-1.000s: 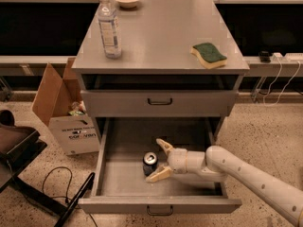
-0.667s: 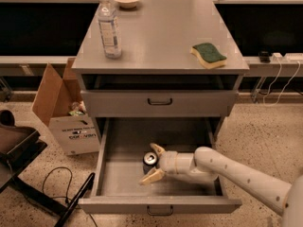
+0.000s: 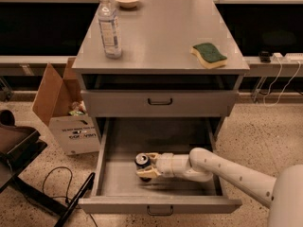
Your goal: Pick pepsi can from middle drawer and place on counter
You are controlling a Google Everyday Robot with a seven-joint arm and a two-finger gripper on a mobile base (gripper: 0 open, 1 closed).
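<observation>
The pepsi can (image 3: 141,160), dark blue with a silver top, stands upright on the floor of the open middle drawer (image 3: 161,135), left of centre near the front. My gripper (image 3: 145,166) reaches in from the right on a white arm (image 3: 222,169). Its two pale fingers (image 3: 152,156) sit on either side of the can, one behind and one in front, closing on it low in the drawer. The counter (image 3: 161,37) is the flat grey cabinet top above.
On the counter stand a clear water bottle (image 3: 110,26) at the left and a green sponge (image 3: 209,55) at the right. A closed drawer front (image 3: 159,101) sits above the open drawer. A cardboard box (image 3: 66,112), a dark chair (image 3: 16,148) and cables are on the floor to the left.
The gripper has slid left onto the can and its wide-spread fingers are closing around it. The can has shifted a little to the left.
</observation>
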